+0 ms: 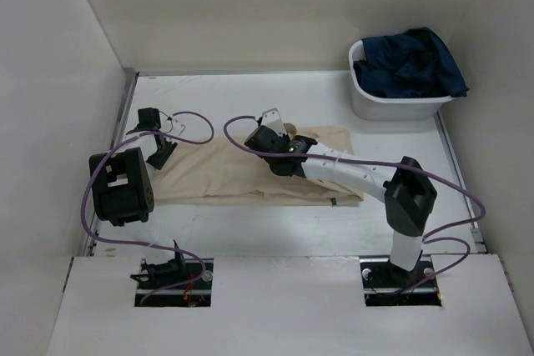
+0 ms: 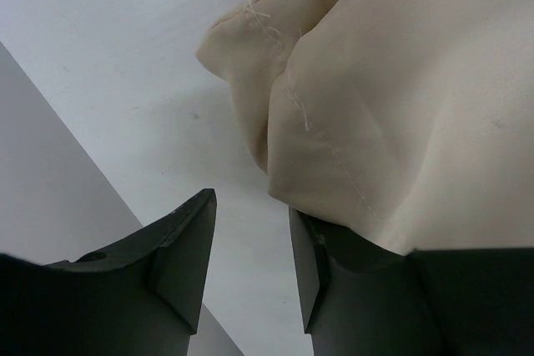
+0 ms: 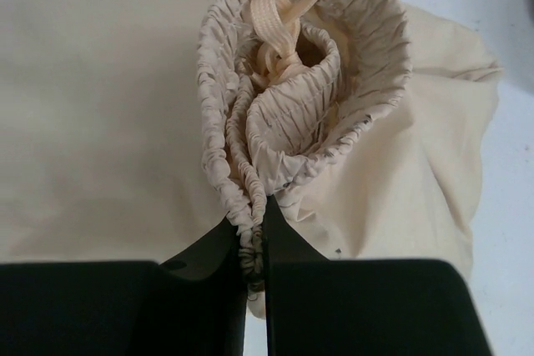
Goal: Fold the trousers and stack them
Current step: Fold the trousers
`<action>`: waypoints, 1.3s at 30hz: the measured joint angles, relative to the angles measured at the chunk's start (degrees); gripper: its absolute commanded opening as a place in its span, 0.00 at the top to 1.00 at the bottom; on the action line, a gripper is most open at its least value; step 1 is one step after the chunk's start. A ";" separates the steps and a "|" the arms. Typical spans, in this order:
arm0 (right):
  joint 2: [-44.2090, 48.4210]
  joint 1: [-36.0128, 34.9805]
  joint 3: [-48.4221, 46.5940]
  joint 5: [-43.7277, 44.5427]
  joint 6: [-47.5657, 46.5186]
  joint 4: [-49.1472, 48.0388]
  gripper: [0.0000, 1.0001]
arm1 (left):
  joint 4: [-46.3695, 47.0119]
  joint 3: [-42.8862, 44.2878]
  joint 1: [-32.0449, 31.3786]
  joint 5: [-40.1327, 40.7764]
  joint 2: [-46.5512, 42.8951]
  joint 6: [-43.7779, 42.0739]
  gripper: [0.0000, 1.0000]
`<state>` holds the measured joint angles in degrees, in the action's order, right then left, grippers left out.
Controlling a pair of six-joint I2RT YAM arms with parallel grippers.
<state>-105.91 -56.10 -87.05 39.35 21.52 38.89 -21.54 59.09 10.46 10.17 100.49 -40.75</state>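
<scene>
At the right claw (image 3: 256,223), the jaws are shut tight on the edge of the gathered elastic waistband (image 3: 300,81). I'd guess that end is pinched so it can be lifted and carried over for a fold. The left claw (image 2: 250,206) stands part-open with nothing between its jaws. A leg hem (image 2: 275,64) merely drapes over one finger, so it is likely lining up a grab. The trousers (image 1: 225,177) lie stretched across the table (image 1: 275,231), left of and nearer than the white tub (image 1: 392,110) of dark clothes (image 1: 413,64).
</scene>
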 measured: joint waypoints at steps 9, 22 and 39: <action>-0.28 -2.10 2.73 -16.24 -3.19 -5.49 0.29 | 0.33 -0.04 0.00 0.24 -0.02 -0.24 0.57; 37.22 13.99 38.88 -27.58 15.02 -30.67 0.31 | -1.18 0.13 -0.17 -0.42 -3.19 -0.33 0.50; 32.15 49.70 47.32 -40.70 17.03 -36.70 0.33 | -19.78 21.77 -42.38 -29.83 -13.29 13.62 0.46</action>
<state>-73.76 -6.39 -39.72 -1.34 38.54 2.20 -41.32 80.86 -31.92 -19.66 87.20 -27.14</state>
